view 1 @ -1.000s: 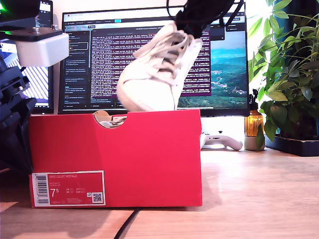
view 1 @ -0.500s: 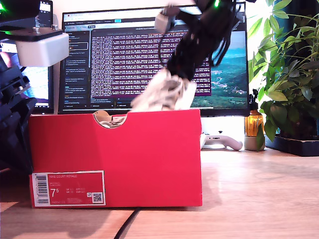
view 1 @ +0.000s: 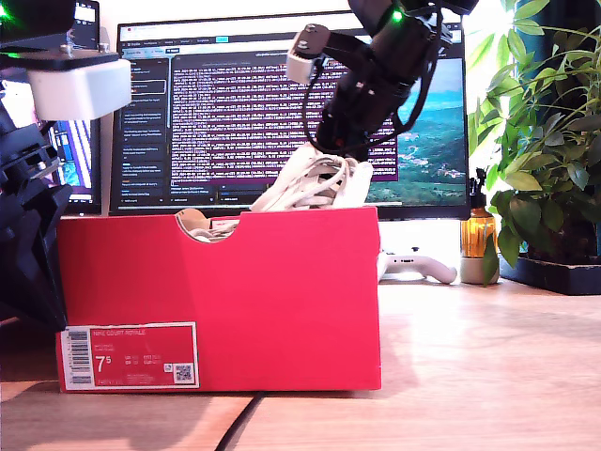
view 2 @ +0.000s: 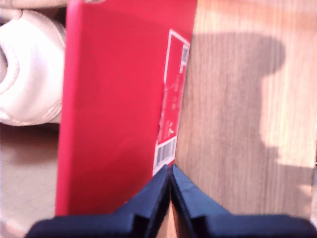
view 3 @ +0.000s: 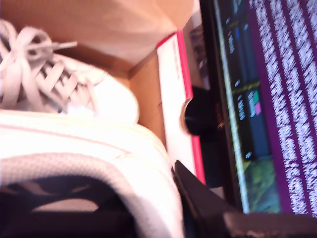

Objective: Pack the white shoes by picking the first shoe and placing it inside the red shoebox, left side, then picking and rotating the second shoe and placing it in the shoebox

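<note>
Change: second shoe (view 1: 315,183), high above box one second ago, now lowered; only laces and collar show above rim.

Exterior view's left: first gripper (view 2: 170,191) beside box's labelled corner, fingers pressed together, holding nothing.

Centre: red shoebox (view 1: 282,301), count one, on wooden table (view 1: 488,366). White shoes, count two: first shoe (view 3: 59,84) lying inside; second half in.

Second gripper (view 1: 331,148) over box, clamped on second shoe's collar.

Behind: monitor (view 1: 216,113) partly blocked by arm. Exterior view's right: plant (view 1: 549,132), amber bottle (view 1: 477,235), white controller (view 1: 418,266).
</note>
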Motion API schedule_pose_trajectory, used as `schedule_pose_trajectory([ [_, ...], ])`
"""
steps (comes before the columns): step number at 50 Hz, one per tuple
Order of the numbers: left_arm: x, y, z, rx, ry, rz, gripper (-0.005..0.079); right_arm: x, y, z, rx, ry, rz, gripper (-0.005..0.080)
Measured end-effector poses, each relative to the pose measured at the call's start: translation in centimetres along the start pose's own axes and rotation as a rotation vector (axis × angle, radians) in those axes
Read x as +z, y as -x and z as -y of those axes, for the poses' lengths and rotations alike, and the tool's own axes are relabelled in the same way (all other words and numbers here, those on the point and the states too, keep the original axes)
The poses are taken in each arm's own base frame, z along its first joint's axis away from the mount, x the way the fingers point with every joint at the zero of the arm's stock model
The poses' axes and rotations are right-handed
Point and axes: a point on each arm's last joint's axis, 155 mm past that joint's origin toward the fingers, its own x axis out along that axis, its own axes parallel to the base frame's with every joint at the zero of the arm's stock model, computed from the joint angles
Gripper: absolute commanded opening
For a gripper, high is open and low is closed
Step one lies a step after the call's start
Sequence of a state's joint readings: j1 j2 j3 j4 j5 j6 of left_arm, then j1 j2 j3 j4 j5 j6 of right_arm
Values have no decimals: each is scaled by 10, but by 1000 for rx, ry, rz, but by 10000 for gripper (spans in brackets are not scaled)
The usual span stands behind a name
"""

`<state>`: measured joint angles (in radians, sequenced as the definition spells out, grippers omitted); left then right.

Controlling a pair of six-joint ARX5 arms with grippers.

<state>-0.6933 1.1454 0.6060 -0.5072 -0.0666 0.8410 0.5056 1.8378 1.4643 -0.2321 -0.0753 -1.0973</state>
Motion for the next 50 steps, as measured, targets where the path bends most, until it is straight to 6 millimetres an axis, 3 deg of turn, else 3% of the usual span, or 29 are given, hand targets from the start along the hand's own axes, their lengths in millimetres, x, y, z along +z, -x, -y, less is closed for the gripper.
schedule_pose_trajectory([
  [28,2,0,0,-2,0,8,-16,-23,6,11,-30,29,-140,-13],
  [42,3,0,0,-4,0,14,-16,-21,9,-19,103,23,-139,-13],
  [50,3,0,1,-5,0,14,-16,-10,10,-33,138,46,-132,-13],
])
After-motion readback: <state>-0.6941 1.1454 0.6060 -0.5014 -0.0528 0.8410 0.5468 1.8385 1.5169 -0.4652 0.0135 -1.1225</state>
